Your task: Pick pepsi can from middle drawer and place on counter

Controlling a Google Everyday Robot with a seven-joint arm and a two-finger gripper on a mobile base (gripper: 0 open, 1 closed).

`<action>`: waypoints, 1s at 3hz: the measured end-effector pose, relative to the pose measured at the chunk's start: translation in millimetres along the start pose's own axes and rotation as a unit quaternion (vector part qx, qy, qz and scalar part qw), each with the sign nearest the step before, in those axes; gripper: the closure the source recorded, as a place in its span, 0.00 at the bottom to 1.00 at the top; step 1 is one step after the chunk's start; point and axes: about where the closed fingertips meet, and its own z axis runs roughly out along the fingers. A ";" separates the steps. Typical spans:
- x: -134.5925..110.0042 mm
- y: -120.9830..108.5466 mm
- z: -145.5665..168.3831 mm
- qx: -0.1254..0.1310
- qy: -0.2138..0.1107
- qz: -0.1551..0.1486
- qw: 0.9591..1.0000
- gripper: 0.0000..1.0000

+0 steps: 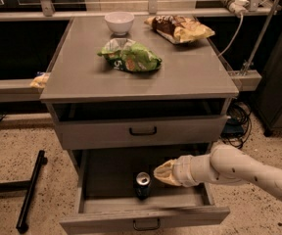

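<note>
Status: the middle drawer (106, 173) is pulled open. The pepsi can (142, 184) stands upright on the drawer floor, not yet grasped. My gripper (166, 173) is inside the drawer, just right of the can and apart from it. I cannot tell whether it is open or closed. The grasp, the lift and placement on the counter (199, 72) are left to do.

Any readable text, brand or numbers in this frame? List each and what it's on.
None reads in full.
Crumpled green snack bag on the grey counter: white lettering, too creased to read.
Brown-and-yellow snack bag: print blurred.
Small dark-blue pepsi can in the open middle drawer: mostly its silver top shows, no logo legible.
Pale gripper, just right of the can in the drawer: no markings.
</note>
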 end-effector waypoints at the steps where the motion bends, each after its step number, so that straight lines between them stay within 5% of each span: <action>1: 1.1 1.2 1.0 -0.001 0.000 0.002 1.000 1.00; 3: 6.6 5.5 13.3 -0.012 -0.017 0.009 1.000 0.58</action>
